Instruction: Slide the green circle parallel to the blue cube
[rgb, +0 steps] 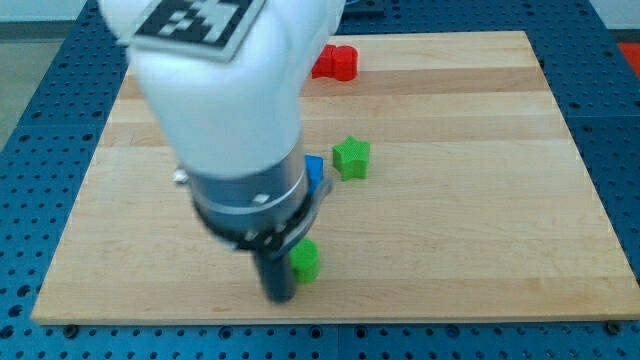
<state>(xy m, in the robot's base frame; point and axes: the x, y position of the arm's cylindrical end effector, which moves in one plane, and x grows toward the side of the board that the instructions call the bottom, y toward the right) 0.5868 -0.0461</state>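
Note:
The green circle (306, 259) lies near the board's bottom edge, just right of my rod. My tip (279, 297) sits at the circle's lower left, touching or almost touching it. The blue cube (314, 173) is mostly hidden behind the arm's white and grey body; only its right edge shows, above the green circle. The arm covers much of the board's left middle.
A green star (351, 157) lies just right of the blue cube. A red block (335, 63) sits at the view's top near the board's far edge. The wooden board's (480, 200) bottom edge runs just below my tip.

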